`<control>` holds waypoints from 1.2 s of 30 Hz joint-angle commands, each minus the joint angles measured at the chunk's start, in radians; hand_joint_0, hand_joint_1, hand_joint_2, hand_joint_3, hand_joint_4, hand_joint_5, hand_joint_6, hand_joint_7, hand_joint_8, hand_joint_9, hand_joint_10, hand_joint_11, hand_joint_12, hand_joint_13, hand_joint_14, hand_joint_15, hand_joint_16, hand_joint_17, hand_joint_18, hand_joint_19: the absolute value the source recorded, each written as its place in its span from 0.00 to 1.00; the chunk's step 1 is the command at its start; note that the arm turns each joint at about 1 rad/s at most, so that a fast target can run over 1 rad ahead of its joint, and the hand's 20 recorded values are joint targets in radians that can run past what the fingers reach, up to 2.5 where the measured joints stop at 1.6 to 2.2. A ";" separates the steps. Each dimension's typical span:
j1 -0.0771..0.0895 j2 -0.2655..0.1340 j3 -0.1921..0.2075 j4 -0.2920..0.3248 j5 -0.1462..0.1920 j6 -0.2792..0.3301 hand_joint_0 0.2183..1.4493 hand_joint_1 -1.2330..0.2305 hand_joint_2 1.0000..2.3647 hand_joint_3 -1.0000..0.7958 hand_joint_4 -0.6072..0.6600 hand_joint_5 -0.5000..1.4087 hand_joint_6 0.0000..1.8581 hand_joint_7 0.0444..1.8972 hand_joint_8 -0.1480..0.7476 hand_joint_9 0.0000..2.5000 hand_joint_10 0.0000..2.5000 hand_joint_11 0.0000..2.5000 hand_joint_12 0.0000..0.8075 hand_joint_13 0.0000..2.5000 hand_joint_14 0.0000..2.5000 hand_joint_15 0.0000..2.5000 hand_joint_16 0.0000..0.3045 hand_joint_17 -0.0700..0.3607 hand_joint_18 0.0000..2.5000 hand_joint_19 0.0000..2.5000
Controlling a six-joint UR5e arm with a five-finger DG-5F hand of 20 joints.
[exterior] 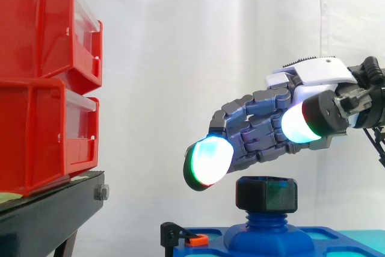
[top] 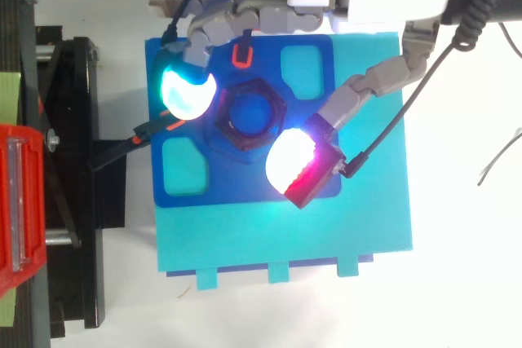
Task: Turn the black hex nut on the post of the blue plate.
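Robot hand [exterior: 313,79] comes in from the right and hovers just over the black hex nut [exterior: 266,194]. It's spread and holds nothing. From above, the cyan finger pad [top: 186,91] sits just beside the nut's left flat, and the thumb pad [top: 291,160] is over its opposite lower corner. So I read this as a bracket, w/ one pad on each side ready to pinch across the flats.

Side view shows why there's no grip yet. The thumb pad rides clearly above the nut's top face. The finger pad hangs lower, about level w/ the nut's top edge, w/ a gap between them. No contact that I can see.

The nut sits high on the threaded post [exterior: 264,219], which rises from the middle of the blue plate [top: 236,183]. That leaves its flats exposed all round, so there's room for the pads. The plate lies on a cyan base [top: 367,226] on the white worktop [top: 457,299], which prob. keeps it from spinning w/ the nut.

Red bins [exterior: 36,88] on the black stand [exterior: 48,209] are well apart to the left, no interference.

My call: approach step, turn not yet begun. Next I'd drop the robot hand until both pads are level w/ the flats, then close. Risk is the thumb landing on top of the nut, not its side.
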 commanded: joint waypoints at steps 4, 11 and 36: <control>0.007 0.000 -0.015 -0.006 0.005 0.000 0.10 0.45 0.00 0.28 0.59 0.12 0.27 0.42 0.44 0.00 0.00 0.00 0.49 0.00 0.00 0.00 0.19 0.46 0.00 0.00; 0.010 0.000 -0.021 -0.002 0.012 0.017 0.10 0.49 0.00 0.28 0.62 0.12 0.27 0.46 0.45 0.00 0.00 0.00 0.49 0.00 0.00 0.00 0.19 0.46 0.00 0.00; -0.033 0.000 -0.021 -0.010 -0.034 0.012 0.12 0.54 0.00 0.28 0.64 0.13 0.27 0.49 0.45 0.00 0.00 0.00 0.48 0.00 0.00 0.00 0.18 0.44 0.00 0.00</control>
